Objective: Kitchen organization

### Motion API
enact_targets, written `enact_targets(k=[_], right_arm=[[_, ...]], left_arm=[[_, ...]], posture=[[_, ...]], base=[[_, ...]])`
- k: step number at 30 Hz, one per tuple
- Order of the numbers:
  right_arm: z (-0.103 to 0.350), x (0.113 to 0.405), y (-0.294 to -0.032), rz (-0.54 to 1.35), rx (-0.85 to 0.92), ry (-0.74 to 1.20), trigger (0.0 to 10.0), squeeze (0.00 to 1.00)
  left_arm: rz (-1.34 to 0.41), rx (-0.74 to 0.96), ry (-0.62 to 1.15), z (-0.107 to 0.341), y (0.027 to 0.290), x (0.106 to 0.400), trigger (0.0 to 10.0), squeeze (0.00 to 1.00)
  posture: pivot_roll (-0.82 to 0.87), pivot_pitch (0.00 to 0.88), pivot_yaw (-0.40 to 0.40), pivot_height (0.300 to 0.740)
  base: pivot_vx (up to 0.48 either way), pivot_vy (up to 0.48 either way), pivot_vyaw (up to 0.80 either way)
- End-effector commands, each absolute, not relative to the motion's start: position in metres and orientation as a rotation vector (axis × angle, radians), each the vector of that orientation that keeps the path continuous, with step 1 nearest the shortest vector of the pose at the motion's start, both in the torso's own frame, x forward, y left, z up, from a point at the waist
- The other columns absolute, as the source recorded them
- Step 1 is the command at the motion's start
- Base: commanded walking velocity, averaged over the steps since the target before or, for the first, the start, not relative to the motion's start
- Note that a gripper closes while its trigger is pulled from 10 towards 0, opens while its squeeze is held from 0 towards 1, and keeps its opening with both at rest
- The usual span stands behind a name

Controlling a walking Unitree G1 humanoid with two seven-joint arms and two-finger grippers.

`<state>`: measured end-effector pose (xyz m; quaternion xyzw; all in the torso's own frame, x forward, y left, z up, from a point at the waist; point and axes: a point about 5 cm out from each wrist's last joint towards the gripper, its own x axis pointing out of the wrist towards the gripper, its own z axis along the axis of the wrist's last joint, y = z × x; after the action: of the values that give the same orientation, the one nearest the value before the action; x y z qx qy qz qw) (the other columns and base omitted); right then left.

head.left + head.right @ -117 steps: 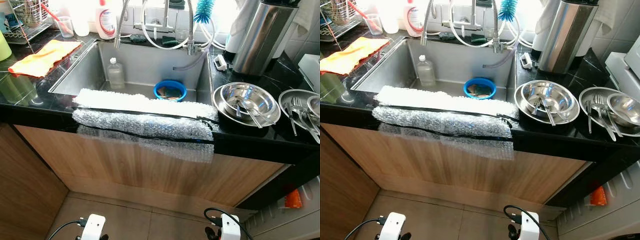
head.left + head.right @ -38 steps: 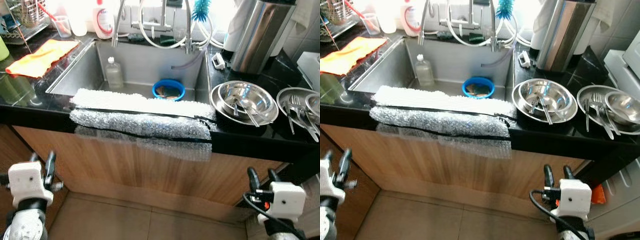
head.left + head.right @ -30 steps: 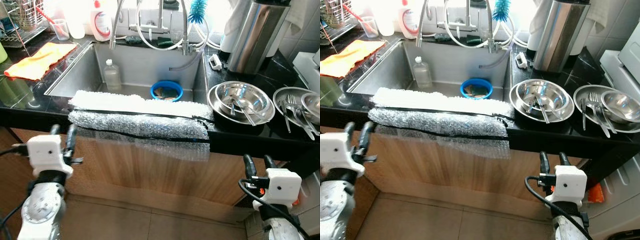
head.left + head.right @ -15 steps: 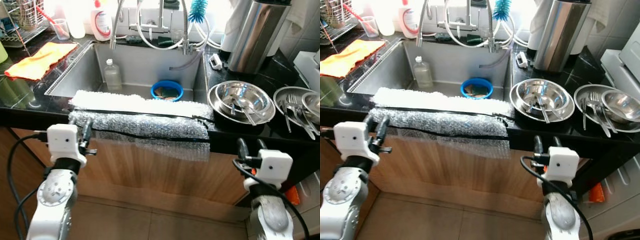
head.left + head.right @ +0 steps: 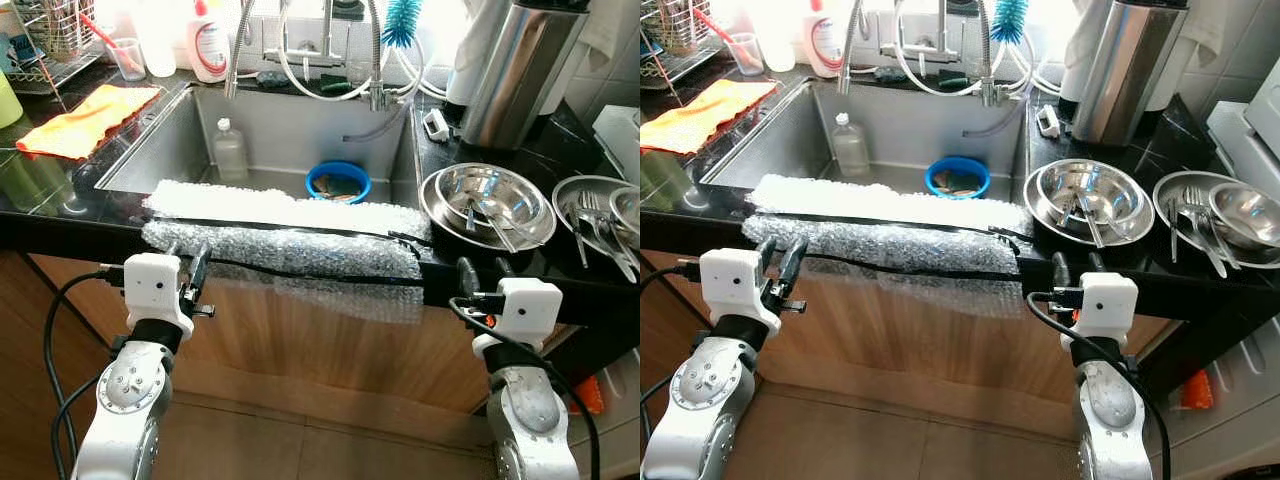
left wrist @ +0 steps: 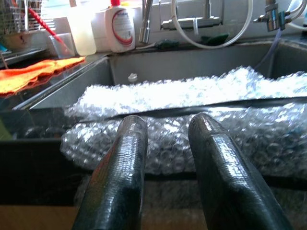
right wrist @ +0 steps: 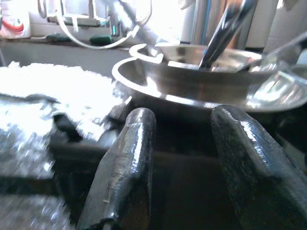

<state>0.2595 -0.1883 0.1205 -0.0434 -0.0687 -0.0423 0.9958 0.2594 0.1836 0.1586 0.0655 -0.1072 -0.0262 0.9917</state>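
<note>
silver arms, white wrists, black cables

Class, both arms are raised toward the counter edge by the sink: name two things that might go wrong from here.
1. The left tool, open at the bubble wrap draped over the counter edge, might snag it and drag it off.
2. The right tool, open just below the steel bowl, might knock it and spill the loose utensils.

shiny steel bowl (image 5: 488, 200), glossy black counter (image 5: 60, 225), bubbly plastic wrap (image 5: 290, 248), wood-grain cabinet front (image 5: 330, 345)
</note>
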Motion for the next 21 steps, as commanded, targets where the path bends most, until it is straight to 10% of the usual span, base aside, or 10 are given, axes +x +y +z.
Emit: enact_targets(k=[1,21], right_arm=[[0.1226,0.2604,-0.1911,-0.105,-0.1,-0.149,10.0,0.0],[0.1295,0.2685,-0.1974,-0.19,-0.166,-0.187,10.0,0.0]], left_arm=[[-0.058,0.15,-0.212,0.1575,0.1837,0.261,10.0,0.0],[-0.024,0.052,-0.196,0.1585,0.1843,0.2644,10.0,0.0]], posture=[[-0.05,0.002,-0.015,0.74],[-0.04,0.033,-0.003,0.74]], base=[[0.0,0.0,0.0],[0.0,0.0,0.0]])
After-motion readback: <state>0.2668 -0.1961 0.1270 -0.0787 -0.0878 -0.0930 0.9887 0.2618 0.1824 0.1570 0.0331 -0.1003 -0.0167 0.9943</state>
